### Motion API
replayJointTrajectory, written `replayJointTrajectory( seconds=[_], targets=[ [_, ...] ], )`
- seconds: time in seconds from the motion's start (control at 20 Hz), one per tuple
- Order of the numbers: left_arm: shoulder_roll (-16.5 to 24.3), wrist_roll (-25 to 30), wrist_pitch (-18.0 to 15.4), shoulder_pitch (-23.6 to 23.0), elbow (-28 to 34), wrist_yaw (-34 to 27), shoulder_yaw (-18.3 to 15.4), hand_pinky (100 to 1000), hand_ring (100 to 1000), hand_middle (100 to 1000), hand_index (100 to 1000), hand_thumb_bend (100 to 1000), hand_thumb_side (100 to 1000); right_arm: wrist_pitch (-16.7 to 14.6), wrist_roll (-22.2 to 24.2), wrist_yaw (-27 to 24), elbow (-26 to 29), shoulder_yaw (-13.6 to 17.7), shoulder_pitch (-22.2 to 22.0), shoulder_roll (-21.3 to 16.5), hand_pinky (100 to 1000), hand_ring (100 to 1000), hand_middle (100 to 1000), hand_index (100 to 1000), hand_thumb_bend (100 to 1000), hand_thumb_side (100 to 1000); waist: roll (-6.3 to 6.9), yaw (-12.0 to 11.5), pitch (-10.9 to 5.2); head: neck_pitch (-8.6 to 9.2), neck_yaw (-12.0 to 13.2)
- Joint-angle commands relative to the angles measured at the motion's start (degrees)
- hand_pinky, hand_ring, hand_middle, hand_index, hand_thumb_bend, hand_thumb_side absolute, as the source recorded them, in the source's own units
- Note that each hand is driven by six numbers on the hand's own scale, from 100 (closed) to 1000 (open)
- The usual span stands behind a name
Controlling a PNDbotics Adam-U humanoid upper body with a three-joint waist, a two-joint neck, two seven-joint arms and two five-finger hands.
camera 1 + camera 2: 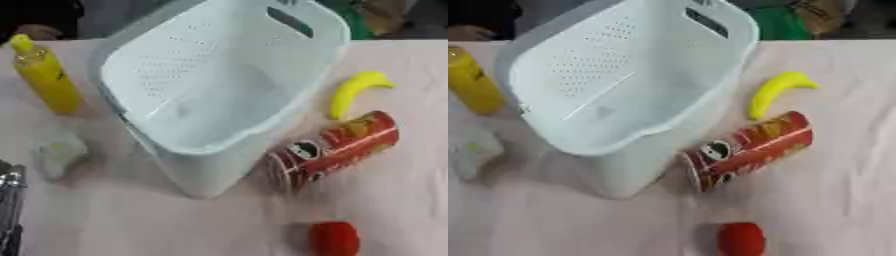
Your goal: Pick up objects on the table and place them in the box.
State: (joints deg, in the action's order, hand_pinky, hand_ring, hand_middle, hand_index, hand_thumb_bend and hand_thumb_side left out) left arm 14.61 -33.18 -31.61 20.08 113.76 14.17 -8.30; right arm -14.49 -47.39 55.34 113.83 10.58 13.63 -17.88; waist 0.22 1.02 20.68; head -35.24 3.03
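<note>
A pale blue perforated basket (197, 172) stands in the middle of the table with nothing inside it. Right of it a yellow banana (354, 90) lies on the cloth. Below the banana a red crisps can (337, 147) lies on its side, its open end close to the basket's wall. A round red thing (333, 239) sits near the front edge. To the left of the basket a yellow squeeze bottle (45, 77) stands upright, with a small whitish thing (59, 155) in front of it. A silver and black part of my left hand (8, 200) shows at the lower left edge.
A pinkish cloth covers the table (131, 220). Bare cloth lies in front of the basket and to the far right of the can. Dark and green shapes line the table's far edge.
</note>
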Motion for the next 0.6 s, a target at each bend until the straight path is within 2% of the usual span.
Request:
replayJointTrajectory(
  seconds=[0.05, 0.3, 0.5, 0.6],
  targets=[
    [0.42, -0.47, -0.57, 0.64, 0.84, -0.15, 0.2, 808, 850, 836, 884, 278, 1000, 0.1, 0.07, -0.17, 0.77, 0.25, 0.48, -0.71, 832, 781, 620, 787, 100, 857, -0.13, -0.13, -0.64, -0.35, 0.07],
    [0.41, -0.5, -0.45, 0.67, 0.84, -0.08, 0.21, 809, 851, 837, 884, 277, 1000, 0.38, 0.4, -0.09, 0.77, 0.24, 0.35, -1.09, 832, 783, 621, 791, 100, 860, -0.31, -0.09, -0.32, 1.09, -0.1],
    [0.52, -0.54, -0.4, 0.62, 0.84, 0.01, 0.21, 809, 851, 837, 884, 277, 1000, 0.89, 0.67, -0.09, 0.77, 0.35, 0.08, -3.12, 832, 788, 629, 797, 100, 867, -0.5, -0.12, -0.29, 1.77, -0.14],
    [0.69, -0.54, -0.35, 0.54, 0.84, 0.04, 0.22, 809, 850, 837, 884, 278, 1000, 2.6, 2.93, 0.06, 0.77, 0.25, -0.16, -7.36, 836, 803, 662, 825, 100, 888, -0.7, -0.25, -0.38, 2.13, -0.24]
  ],
)
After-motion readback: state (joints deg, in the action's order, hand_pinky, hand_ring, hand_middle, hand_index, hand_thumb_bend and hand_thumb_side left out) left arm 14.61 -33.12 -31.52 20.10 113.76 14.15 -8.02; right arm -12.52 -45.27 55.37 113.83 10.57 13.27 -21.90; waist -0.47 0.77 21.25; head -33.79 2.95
